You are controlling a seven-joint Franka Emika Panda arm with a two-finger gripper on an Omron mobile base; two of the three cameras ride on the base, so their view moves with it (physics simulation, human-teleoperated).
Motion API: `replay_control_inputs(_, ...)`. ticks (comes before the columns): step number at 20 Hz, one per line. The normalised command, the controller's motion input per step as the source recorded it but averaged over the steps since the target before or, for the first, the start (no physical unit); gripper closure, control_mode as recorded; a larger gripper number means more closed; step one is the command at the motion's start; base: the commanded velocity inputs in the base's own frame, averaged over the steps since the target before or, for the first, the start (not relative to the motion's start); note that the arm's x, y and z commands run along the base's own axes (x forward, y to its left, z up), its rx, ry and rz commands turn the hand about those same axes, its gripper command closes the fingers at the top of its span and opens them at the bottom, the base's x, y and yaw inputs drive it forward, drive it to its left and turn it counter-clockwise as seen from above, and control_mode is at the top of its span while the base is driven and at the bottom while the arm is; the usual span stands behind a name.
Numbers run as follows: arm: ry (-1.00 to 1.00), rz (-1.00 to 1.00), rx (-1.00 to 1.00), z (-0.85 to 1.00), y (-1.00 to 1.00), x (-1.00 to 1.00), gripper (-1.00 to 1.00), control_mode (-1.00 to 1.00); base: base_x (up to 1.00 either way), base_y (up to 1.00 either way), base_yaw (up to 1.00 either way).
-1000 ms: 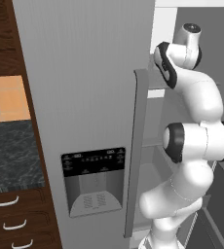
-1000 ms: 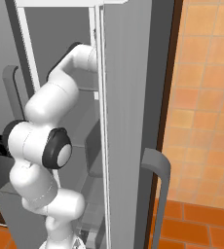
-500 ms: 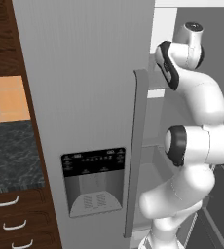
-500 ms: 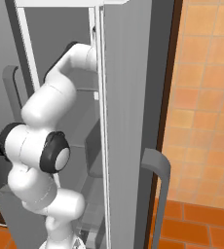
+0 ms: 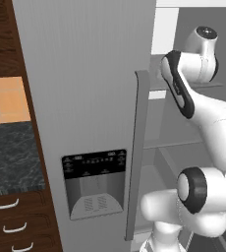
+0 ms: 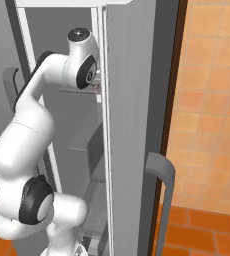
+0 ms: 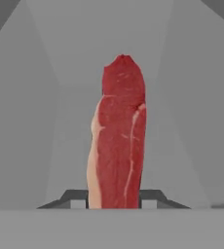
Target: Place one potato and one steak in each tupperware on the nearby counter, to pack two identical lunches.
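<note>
Hand view: the fingers [image 7: 115, 200] are clamped on the steak [image 7: 118, 136], which stands on edge between them against the plain grey fridge interior [image 7: 46, 97]. Left base view: the arm [image 5: 203, 123] reaches past the grey fridge door [image 5: 85, 88] into the fridge. Farther left, the marbled counter [image 5: 9, 157] tops dark wooden drawers [image 5: 16, 221], with orange wall tiles [image 5: 4, 98] above.

Steak [image 7: 118, 141]: lower end hidden at 6 o'clock between the finger tips [image 7: 150, 197]; only the tips' tops show. The arm's wrist hides its gripper in the left base view. Counter [image 5: 9, 157] cut off at 9 o'clock.
</note>
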Motion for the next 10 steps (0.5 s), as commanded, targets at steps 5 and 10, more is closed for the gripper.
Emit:
replay_control_inputs(5,-0.05,0.0,0.0,0.0,0.09,-1.0,1.0,-1.0,0.0,0.0,0.0)
replay_control_inputs(10,-0.01,0.0,0.0,0.02,0.32,-1.0,1.0,-1.0,0.0,0.0,0.0)
